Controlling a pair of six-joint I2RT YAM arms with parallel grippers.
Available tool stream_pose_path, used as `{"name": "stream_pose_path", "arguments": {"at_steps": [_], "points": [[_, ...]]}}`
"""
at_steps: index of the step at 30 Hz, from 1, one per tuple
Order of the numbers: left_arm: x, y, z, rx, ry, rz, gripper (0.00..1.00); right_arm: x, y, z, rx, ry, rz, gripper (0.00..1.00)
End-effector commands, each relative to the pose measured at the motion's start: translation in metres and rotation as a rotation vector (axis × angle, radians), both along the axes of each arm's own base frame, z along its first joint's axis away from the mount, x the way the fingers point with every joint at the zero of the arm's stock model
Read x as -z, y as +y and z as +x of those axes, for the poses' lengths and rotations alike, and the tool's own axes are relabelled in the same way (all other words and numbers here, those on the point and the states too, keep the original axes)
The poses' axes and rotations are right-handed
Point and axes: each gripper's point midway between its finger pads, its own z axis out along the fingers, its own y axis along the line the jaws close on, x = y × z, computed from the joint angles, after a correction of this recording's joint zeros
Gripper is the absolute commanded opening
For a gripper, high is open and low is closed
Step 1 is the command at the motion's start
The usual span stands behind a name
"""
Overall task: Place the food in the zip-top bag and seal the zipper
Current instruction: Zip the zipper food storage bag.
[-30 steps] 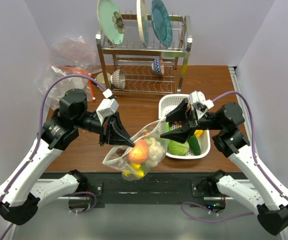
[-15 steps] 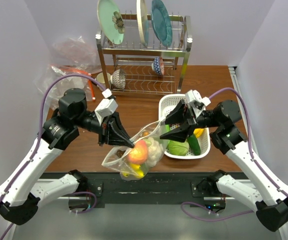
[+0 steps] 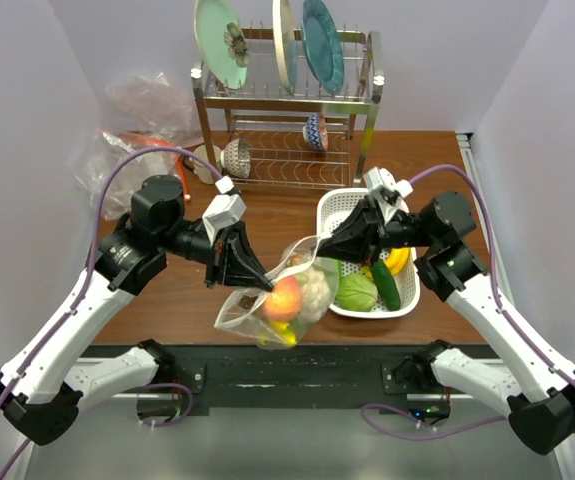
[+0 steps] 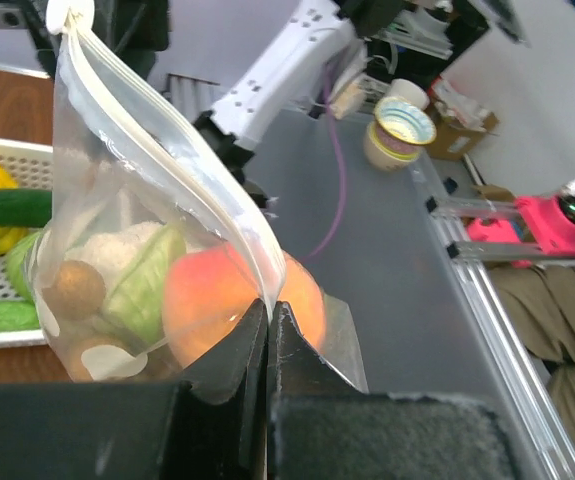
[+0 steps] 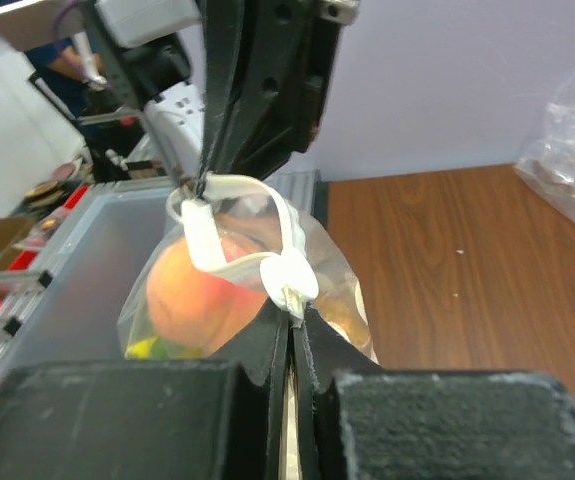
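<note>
— Where is the bag [image 3: 239, 312]?

— Strung between the two arms, over the near edge of the table [image 3: 267, 215]. It hangs from its top edge.

— What does the left gripper [image 3: 258, 284] have?

— Its jaws are pressed tight together, pinching the bag's plastic partway along the zipper [image 4: 157, 140].

— And the right gripper [image 3: 321, 241]?

— Closed all the way too, nipping one end of the zipper, which curls into a loop just above its fingertips in the right wrist view.

— Is the zipper pressed shut along its length?

— I cannot tell; the strip bows between the two grippers.

— What is inside?

— A peach [image 3: 284, 297] against the front face, a pale green piece [image 4: 142, 290], a small brown ball [image 4: 72, 290], and something yellow [image 3: 279, 330] at the bottom.

— Anything beside it?

— A white basket [image 3: 342, 203] just to the right, with green and yellow toy produce inside.
</note>
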Motion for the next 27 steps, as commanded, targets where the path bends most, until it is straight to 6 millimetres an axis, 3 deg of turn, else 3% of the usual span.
{"name": "stream_pose_path", "arguments": {"at_steps": [1, 2, 3, 5, 9, 16, 20, 27], "points": [[0.021, -0.008, 0.041, -0.19, -0.034, 0.084, 0.0, 0.005, 0.005, 0.036, 0.162, 0.069, -0.042, 0.0], [0.028, -0.008, 0.05, -0.236, -0.027, 0.117, 0.0, 0.012, 0.006, 0.043, 0.184, 0.094, -0.056, 0.0], [0.049, -0.008, 0.07, -0.327, 0.004, 0.199, 0.0, 0.022, 0.007, 0.053, 0.226, 0.129, -0.071, 0.0], [0.07, -0.005, 0.089, -0.411, 0.031, 0.276, 0.0, 0.051, 0.011, 0.069, 0.275, 0.205, -0.114, 0.0], [0.116, 0.014, 0.131, -0.623, 0.076, 0.446, 0.0, 0.095, 0.016, 0.095, 0.36, 0.32, -0.164, 0.0], [0.138, 0.05, 0.168, -0.833, 0.12, 0.527, 0.0, 0.154, 0.024, 0.116, 0.437, 0.43, -0.261, 0.0], [0.137, 0.052, 0.174, -0.844, 0.128, 0.522, 0.02, 0.163, 0.027, 0.118, 0.441, 0.441, -0.267, 0.0], [0.13, 0.047, 0.171, -0.798, 0.152, 0.528, 0.01, 0.136, 0.033, 0.125, 0.429, 0.366, -0.226, 0.0]]}}
